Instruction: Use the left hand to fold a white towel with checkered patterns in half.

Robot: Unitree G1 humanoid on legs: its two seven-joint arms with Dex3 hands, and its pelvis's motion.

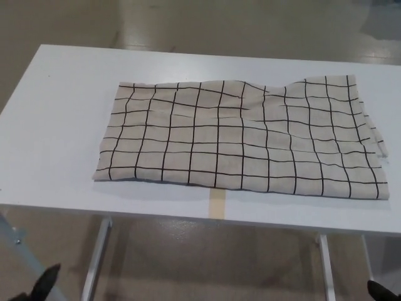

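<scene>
On the white tabletop (56,125) we see the towel (241,141), off-white cloth crossed by a black grid, spread out and reaching from left of the middle almost to the right edge. Its near hem runs close along the front edge of the tabletop, and its far hem stops short of the back edge. The cloth is not quite flat: ripples show near the far hem right of centre, and at the right end a second layer peeks out along the side. A strip of tan tape (217,204) sits at the front edge, its far end touching the near hem. Below the front edge, at the bottom left corner of the view, we see a dark tip of the left hand (42,285), well apart from the towel; at the bottom right corner a sliver of the right hand (380,291) shows. Of either hand we cannot tell whether the fingers are open or closed.
</scene>
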